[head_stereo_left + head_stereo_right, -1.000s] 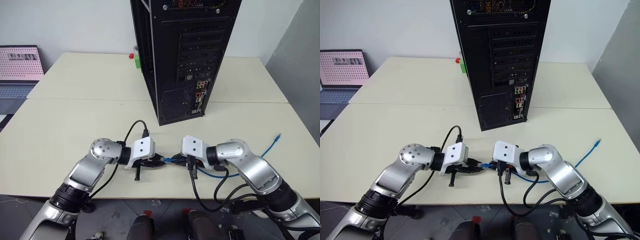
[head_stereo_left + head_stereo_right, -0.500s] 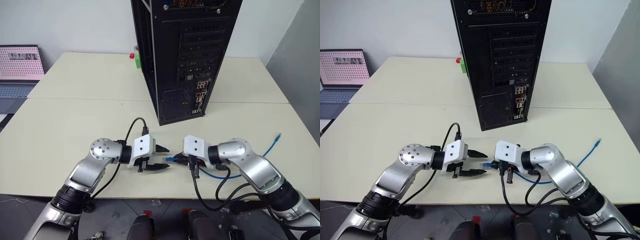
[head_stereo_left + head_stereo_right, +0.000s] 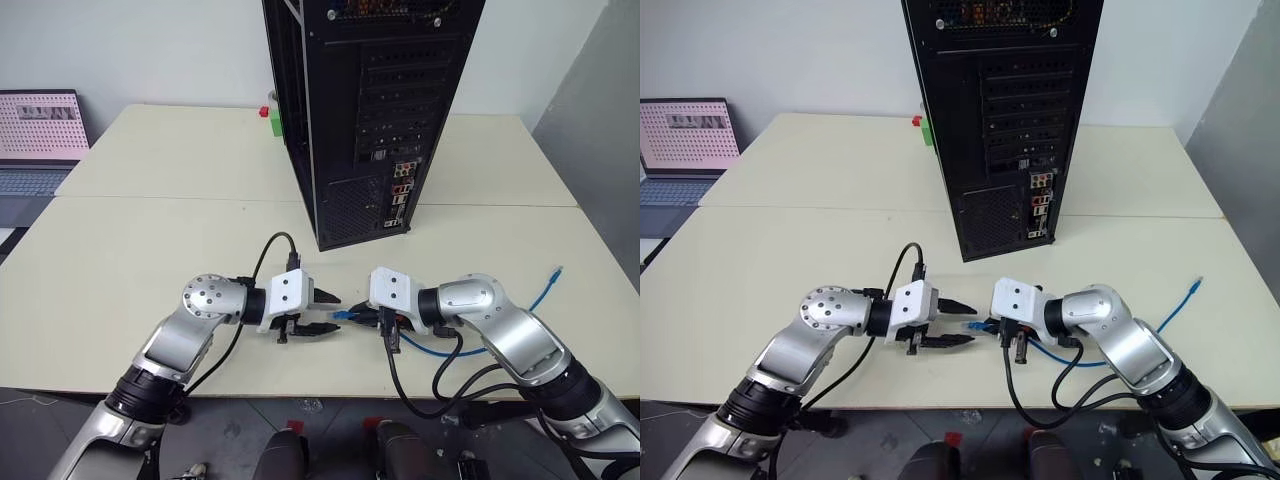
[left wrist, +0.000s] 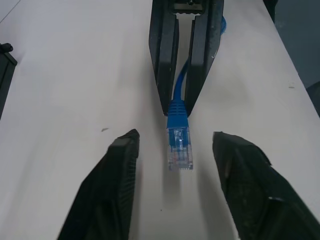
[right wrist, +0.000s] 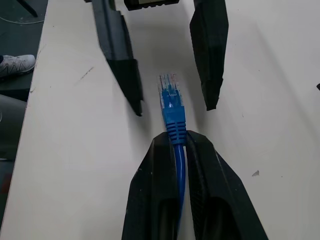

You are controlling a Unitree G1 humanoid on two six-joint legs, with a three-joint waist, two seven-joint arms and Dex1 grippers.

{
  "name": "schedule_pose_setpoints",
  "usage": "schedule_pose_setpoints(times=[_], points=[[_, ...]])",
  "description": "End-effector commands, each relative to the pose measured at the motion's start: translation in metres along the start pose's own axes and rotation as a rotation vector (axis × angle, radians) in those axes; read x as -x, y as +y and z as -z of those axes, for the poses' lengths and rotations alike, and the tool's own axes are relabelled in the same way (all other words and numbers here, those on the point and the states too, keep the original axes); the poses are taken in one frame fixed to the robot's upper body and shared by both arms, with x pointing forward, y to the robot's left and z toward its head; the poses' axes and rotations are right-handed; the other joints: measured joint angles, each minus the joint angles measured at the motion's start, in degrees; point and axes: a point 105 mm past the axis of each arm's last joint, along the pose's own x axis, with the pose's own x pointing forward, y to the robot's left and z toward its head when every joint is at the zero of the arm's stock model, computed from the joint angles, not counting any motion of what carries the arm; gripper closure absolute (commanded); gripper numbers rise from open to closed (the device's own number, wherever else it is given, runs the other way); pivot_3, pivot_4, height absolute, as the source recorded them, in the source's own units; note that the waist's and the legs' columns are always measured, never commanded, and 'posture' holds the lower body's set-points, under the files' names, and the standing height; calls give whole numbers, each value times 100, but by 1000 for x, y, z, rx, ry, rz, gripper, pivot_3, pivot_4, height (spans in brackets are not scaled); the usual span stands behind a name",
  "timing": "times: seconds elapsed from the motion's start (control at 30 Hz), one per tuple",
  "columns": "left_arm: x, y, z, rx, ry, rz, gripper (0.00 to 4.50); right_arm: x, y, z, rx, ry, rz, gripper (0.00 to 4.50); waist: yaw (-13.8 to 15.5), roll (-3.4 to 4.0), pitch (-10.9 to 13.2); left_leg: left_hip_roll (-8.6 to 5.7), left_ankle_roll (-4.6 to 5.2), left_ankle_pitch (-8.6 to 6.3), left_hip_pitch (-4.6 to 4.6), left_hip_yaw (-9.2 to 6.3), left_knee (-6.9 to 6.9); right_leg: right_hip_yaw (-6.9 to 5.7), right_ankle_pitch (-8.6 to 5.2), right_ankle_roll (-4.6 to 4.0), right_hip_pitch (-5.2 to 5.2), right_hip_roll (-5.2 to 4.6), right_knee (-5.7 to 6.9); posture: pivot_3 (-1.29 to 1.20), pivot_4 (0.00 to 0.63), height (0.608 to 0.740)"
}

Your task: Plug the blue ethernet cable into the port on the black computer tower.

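Pinching the blue ethernet cable point(image 5: 176, 150) behind its plug, right gripper point(image 5: 175, 145) should hold steady; open left gripper point(image 4: 175, 150) closes squarely, tower point(image 3: 370, 110) at twelve o'clock

Office or lab, pale tables point(image 3: 150, 250), laptop point(image 3: 38, 135)

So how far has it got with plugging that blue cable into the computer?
Early stage. Done: the right pincer is shut on the blue ethernet cable just behind its clear plug. In hand: the left pincer stands open around that plug, apart from it. Left: carrying it to the black computer tower and pushing it into the port there.
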Motion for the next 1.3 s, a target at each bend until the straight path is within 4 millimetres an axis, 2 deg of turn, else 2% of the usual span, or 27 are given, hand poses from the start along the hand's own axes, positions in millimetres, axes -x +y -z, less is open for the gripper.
schedule_pose_setpoints(times=[0.03,0.2,0.4,0.47,0.5,0.6,0.67,0.77,0.8,0.87,1.0,1.17,1.3], points=[[-1,5,-7,-47,-13,-19,3229,5,-5,-13,45,-36,21,4482,1,0,0,0,0,0,0,-1,0,-1,0,0,0,0,0,0,150,740],[-3,4,-8,-48,-19,-10,4184,4,-4,-15,50,-39,20,4482,1,0,0,0,0,0,-1,-2,1,-2,0,0,0,0,1,0,150,740],[-4,3,-7,-51,-23,-9,4209,3,-3,-15,50,-42,17,4482,1,0,0,0,0,0,-1,-3,1,-3,0,0,0,0,1,0,150,740],[-4,2,-6,-67,-24,-12,4209,5,-4,-13,61,-39,17,3780,1,0,0,0,0,0,-1,-3,1,-3,0,0,0,0,1,0,150,740],[-3,2,-6,-83,-25,-13,4209,6,-4,-12,64,-36,13,3644,1,0,0,0,0,0,-1,-3,1,-3,0,0,0,0,1,0,150,740],[-3,3,-7,-124,-31,-23,4209,14,-5,-9,54,-30,10,2846,2,0,0,0,0,0,-1,-3,1,-4,0,-1,0,-1,1,0,150,740],[-3,5,-11,-171,-61,-44,4209,28,-13,-7,24,-31,34,2285,8,0,0,0,0,0,-1,-3,1,-4,0,0,1,-2,1,0,150,740],[-2,8,-20,-255,-113,-74,4209,45,-18,-9,-26,-61,56,1661,16,0,0,1,0,0,-3,-5,2,-5,0,-1,1,-6,1,0,150,740],[0,9,-22,-311,-128,-95,4209,57,-20,-10,-64,-86,69,1468,18,0,0,1,0,0,-3,-5,2,-5,1,-1,2,-6,0,0,150,740],[3,11,-27,-412,-153,-140,4209,74,-20,-11,-109,-118,85,1429,25,0,0,1,0,0,-3,-6,2,-6,1,-1,3,-9,-1,0,150,740],[12,20,-33,-642,-192,-259,4209,90,-18,-11,-218,-175,128,1429,27,0,0,3,0,0,-1,-10,1,-8,1,-2,8,-15,0,0,150,740],[22,19,-43,-1026,-240,-339,4209,91,-3,-23,-340,-282,87,1429,35,1,-1,-2,1,0,5,-7,1,-8,3,-4,13,-13,0,0,150,740],[22,19,-43,-1137,-269,-368,4209,88,-3,-33,-390,-349,91,1429,31,1,-3,1,1,0,5,-7,0,-8,4,-4,15,-20,0,0,150,740]])
